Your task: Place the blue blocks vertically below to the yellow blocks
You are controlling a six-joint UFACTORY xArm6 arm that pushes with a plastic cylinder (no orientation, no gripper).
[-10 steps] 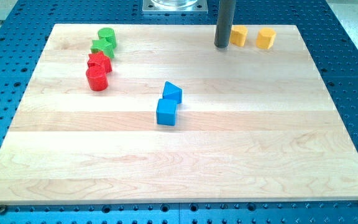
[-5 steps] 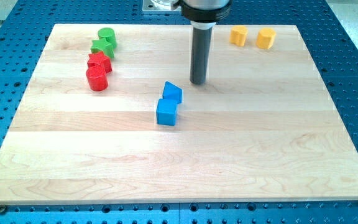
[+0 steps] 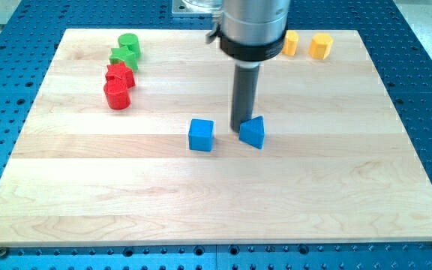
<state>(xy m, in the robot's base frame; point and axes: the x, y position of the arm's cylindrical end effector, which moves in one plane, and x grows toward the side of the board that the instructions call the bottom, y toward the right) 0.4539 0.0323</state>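
Pushing with my tip [image 3: 240, 127], no claw on this rig, so no spread or pinch to report. It's touching the blue wedge block [image 3: 252, 132] at that block's upper left, probably herding it toward the yellow blocks' column. Blue cube [image 3: 201, 135] is sitting just left of the tip, apart from it. Two yellow blocks [image 3: 289, 43] [image 3: 321, 46] are lying well above and right, near the surface [image 3: 201, 202] top edge. Both blues look small, matte and bright.
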